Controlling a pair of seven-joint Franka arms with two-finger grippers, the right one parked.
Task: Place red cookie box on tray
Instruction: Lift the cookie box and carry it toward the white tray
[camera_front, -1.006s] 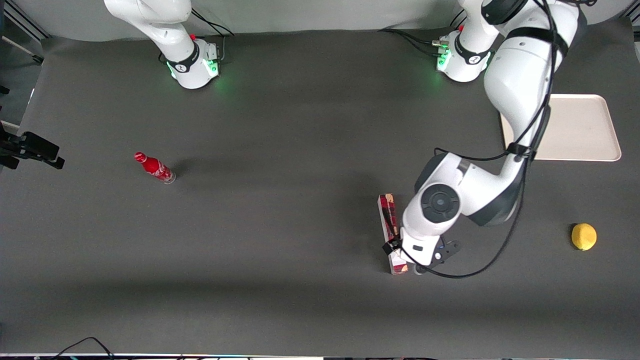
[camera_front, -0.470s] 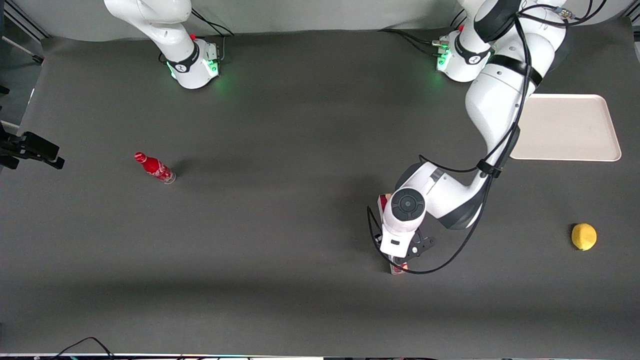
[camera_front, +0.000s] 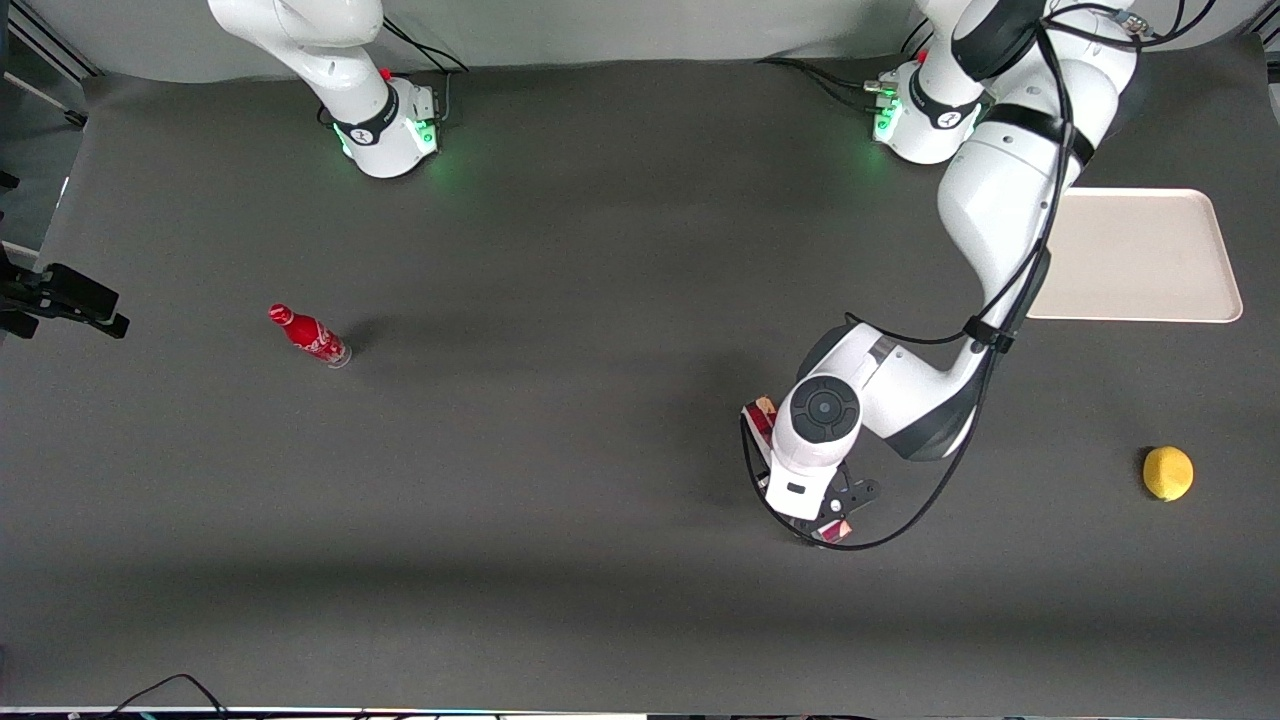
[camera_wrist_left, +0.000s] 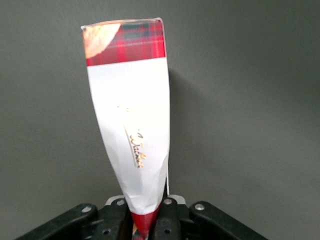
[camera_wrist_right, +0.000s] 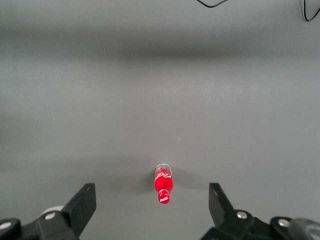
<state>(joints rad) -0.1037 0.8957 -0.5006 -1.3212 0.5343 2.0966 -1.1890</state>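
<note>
The red cookie box is a long, thin carton with a white panel and red tartan ends. My left gripper is shut on the middle of it, the fingers pressing its broad sides. Seen from the front, the gripper sits over the box, whose two ends stick out from under the wrist while its middle is hidden. The cream tray lies flat toward the working arm's end of the table, farther from the front camera than the box. The arm covers one end of the tray.
A yellow lemon lies toward the working arm's end, nearer the front camera than the tray. A small red bottle stands toward the parked arm's end, where the right wrist view also shows the bottle. A black mount juts in at that table edge.
The gripper came down over the box and shut on it. The box has since turned slightly, its nearer end swinging toward the working arm's end.
</note>
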